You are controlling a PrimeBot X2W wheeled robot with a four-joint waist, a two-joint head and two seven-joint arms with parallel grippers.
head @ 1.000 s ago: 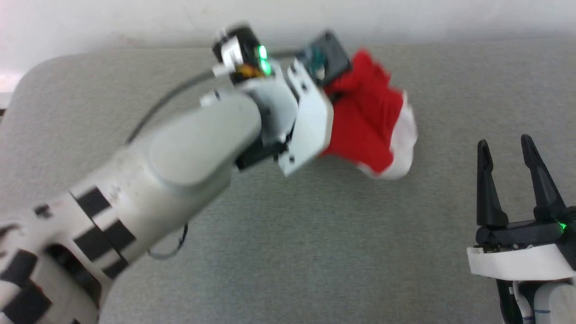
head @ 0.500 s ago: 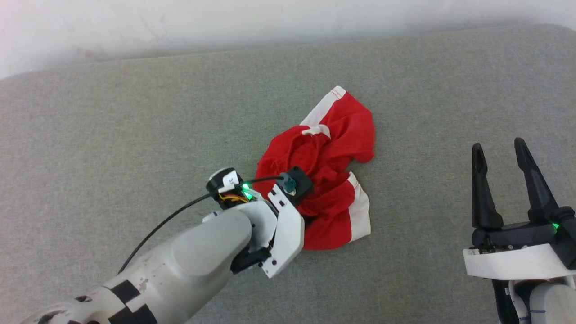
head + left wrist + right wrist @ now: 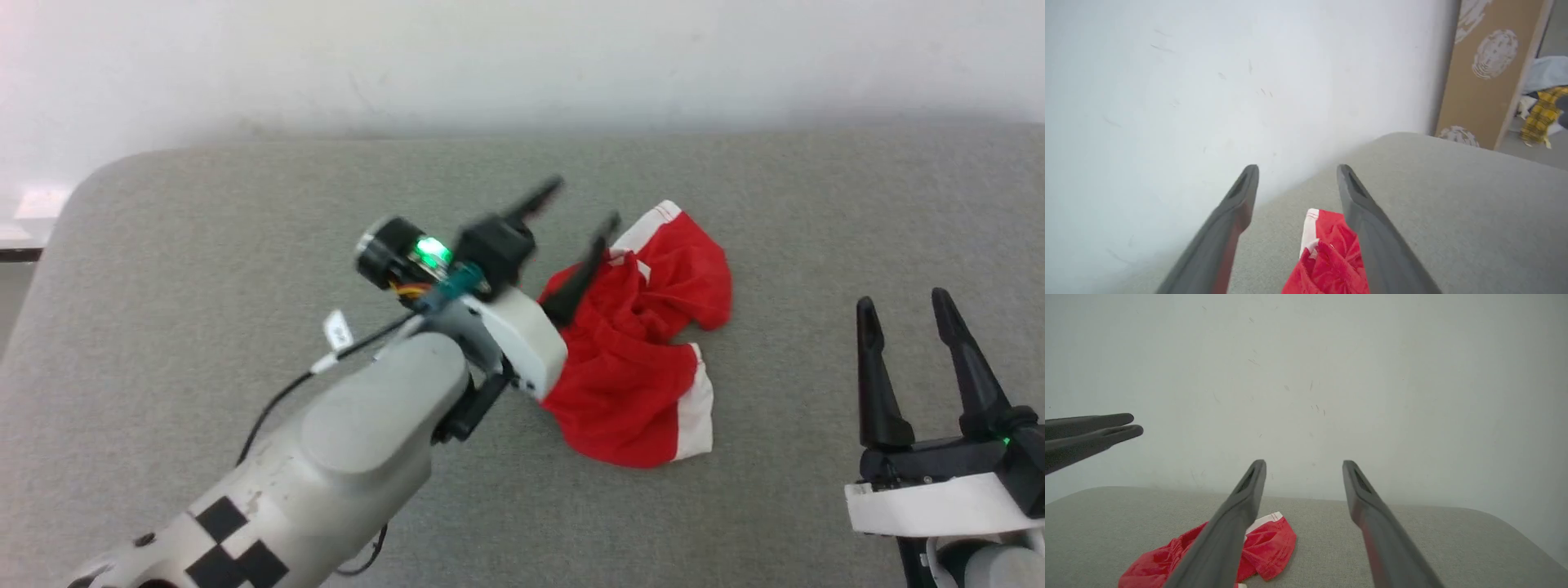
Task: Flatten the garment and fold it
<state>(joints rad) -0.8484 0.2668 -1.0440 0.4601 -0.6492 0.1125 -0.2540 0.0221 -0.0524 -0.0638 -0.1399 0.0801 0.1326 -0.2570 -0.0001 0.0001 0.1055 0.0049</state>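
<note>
Head view, left claw (image 3: 583,200) blurred, spread empty, forearm (image 3: 367,425) hiding part of garment (image 3: 645,359), right claw (image 3: 903,299) wide, empty.

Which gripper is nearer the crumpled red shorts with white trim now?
Left. The left gripper hangs open over the left edge of the red white-trimmed shorts, holding nothing; the right gripper sits open well off to their right.

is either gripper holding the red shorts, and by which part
Nothing is held: left gripper and right gripper are open; the crumpled red thin-fabric shorts with white trim lie loose.
</note>
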